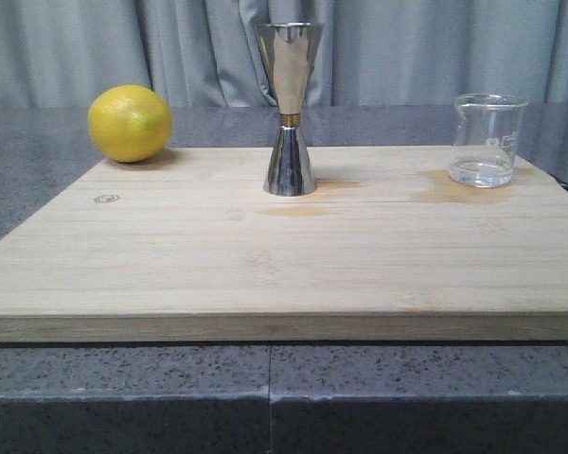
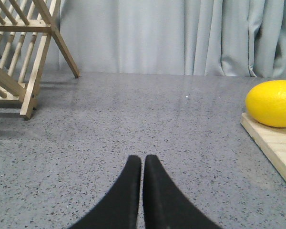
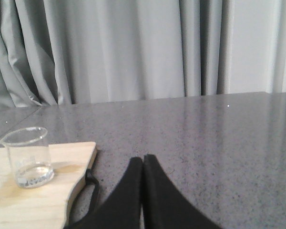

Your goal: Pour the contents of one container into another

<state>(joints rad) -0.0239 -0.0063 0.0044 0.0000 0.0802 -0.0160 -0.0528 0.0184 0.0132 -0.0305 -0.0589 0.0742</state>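
Note:
The small clear glass beaker (image 1: pixel 487 140) stands upright at the far right of the wooden board (image 1: pixel 265 265), a little clear liquid in its bottom; the right wrist view shows the beaker (image 3: pixel 28 156) too. At the board's far middle the steel jigger (image 1: pixel 289 109) stands upright, a gold band at its waist. Neither arm appears in the front view. My left gripper (image 2: pixel 143 158) is shut with nothing in it, low over the grey counter left of the board. My right gripper (image 3: pixel 143 159) is shut and empty over the counter, to the right of the board and apart from the beaker.
A yellow lemon (image 1: pixel 130 123) rests at the board's far left corner, and the left wrist view has the lemon (image 2: pixel 272 103) too. A wooden rack (image 2: pixel 19 52) stands on the counter beyond the left gripper. Wet stains (image 1: pixel 445 189) mark the board near the beaker. Grey curtains hang behind.

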